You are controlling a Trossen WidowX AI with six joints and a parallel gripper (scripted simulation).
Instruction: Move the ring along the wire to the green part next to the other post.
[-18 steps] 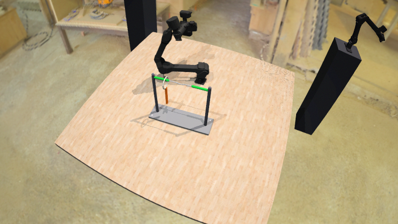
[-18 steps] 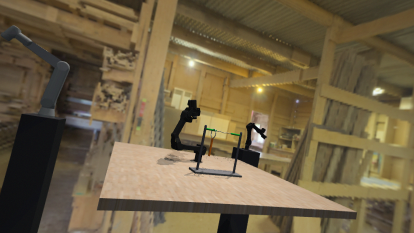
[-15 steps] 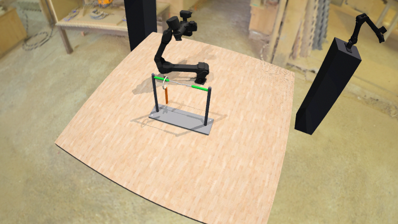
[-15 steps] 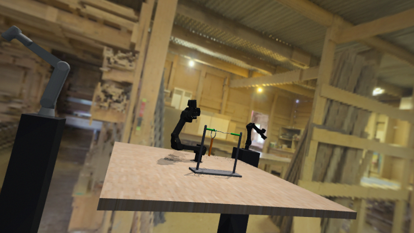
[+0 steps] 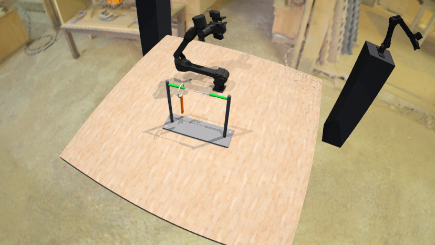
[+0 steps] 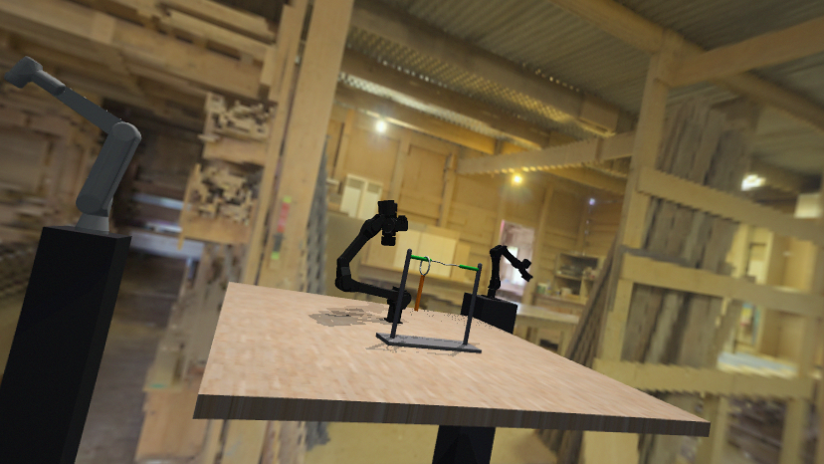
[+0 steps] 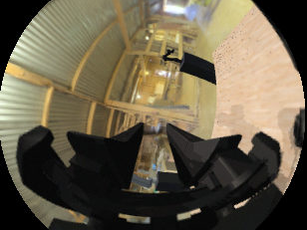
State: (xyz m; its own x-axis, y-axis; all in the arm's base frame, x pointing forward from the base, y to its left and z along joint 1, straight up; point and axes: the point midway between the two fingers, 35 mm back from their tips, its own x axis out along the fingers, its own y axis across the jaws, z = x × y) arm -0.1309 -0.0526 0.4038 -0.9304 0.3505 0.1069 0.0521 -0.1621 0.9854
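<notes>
From the top, here's the ring (image 5: pixel 178 92) (image 6: pixel 420 269) on the green stretch (image 5: pixel 172 85) (image 6: pixel 416 257) by the left-hand post (image 5: pixel 169 103) (image 6: pixel 401 294), orange handle (image 5: pixel 182 104) (image 6: pixel 419 293) dangling over the table (image 5: pixel 194 182) (image 6: pixel 374 374)! The arm (image 5: pixel 199 69) (image 6: pixel 368 289) reaches up behind the wire, well apart from the handle. Over to the exterior view: the wire runs through the ring, and the jaws (image 6: pixel 387 235) are up above the frame's height. And in the wrist view, they're partly open, nothing between them!
</notes>
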